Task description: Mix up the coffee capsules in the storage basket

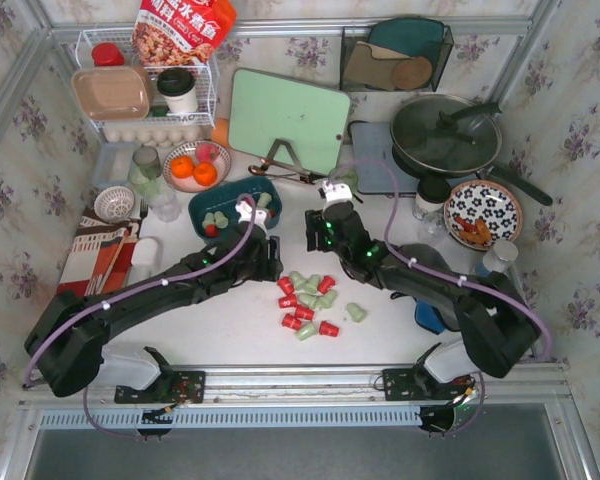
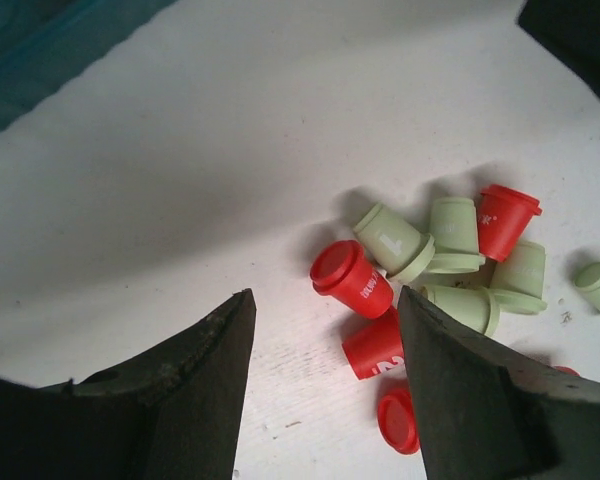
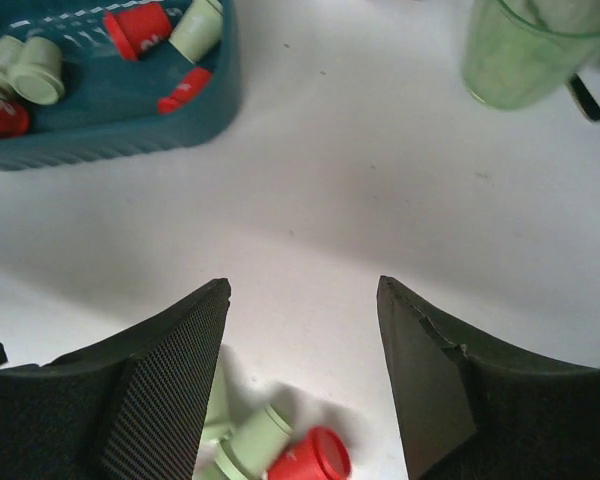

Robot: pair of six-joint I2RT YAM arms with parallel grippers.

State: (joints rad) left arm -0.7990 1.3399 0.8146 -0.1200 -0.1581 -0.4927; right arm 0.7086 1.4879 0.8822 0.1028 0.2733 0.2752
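The dark teal storage basket (image 1: pixel 226 198) lies left of centre with a few red and mint capsules in it. It also shows at the top left of the right wrist view (image 3: pixel 110 140). Several more coffee capsules (image 1: pixel 310 300), red and mint, lie loose on the white table in front of both arms. My left gripper (image 1: pixel 273 262) is open and empty, just left of the pile; its view shows it (image 2: pixel 325 300) beside a red capsule (image 2: pixel 352 280) and a mint one (image 2: pixel 392 240). My right gripper (image 1: pixel 318 232) is open and empty (image 3: pixel 302 285), above the pile's far edge, right of the basket.
A mint cutting board (image 1: pixel 288 120) leans at the back. A bowl of oranges (image 1: pixel 195 168) and a white wire rack (image 1: pixel 145 90) stand back left. A lidded pan (image 1: pixel 445 135) and a floral plate (image 1: pixel 482 212) are at the right. A green glass (image 3: pixel 535 50) stands ahead of the right gripper.
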